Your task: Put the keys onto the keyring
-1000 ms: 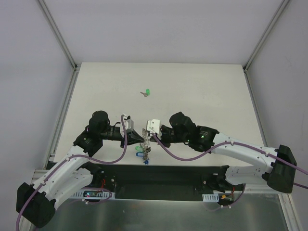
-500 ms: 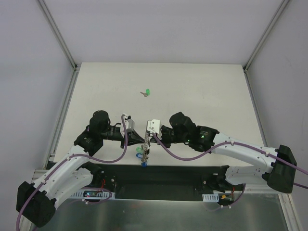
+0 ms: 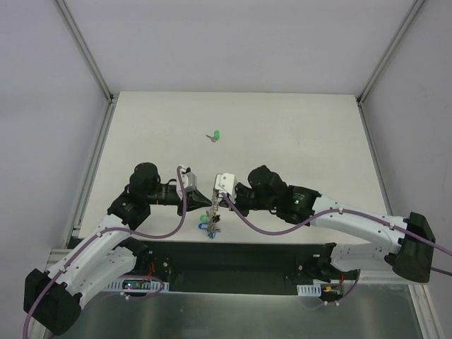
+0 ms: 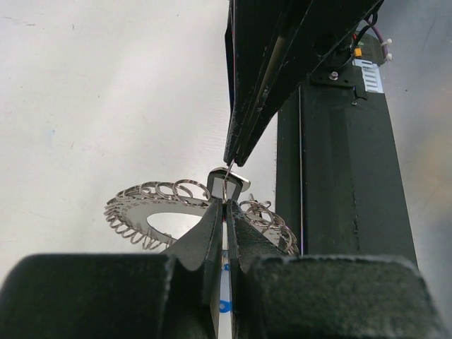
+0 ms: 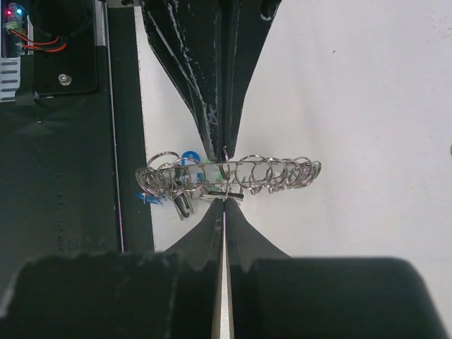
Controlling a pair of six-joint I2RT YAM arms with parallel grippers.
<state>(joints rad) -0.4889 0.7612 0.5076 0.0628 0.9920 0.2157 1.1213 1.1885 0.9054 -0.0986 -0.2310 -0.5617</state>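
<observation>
The keyring (image 5: 275, 169) is held edge-on above the near edge of the bench (image 3: 296, 127). The left end effector (image 4: 224, 205) and right end effector (image 5: 224, 205) are each clenched on its looped rim, tips almost meeting. Blue keys (image 5: 187, 157) dangle from its loops. A green key (image 3: 217, 134) lies alone, farther back.

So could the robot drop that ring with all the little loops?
Possibly. Both the left gripper and the right gripper pinch the keyring only at its thin rim, so it might slip or twist. It hangs close to the near edge of the table, so a drop could land it on the black strip. The green key lies far off. Fetching it would leave one gripper holding alone.
</observation>
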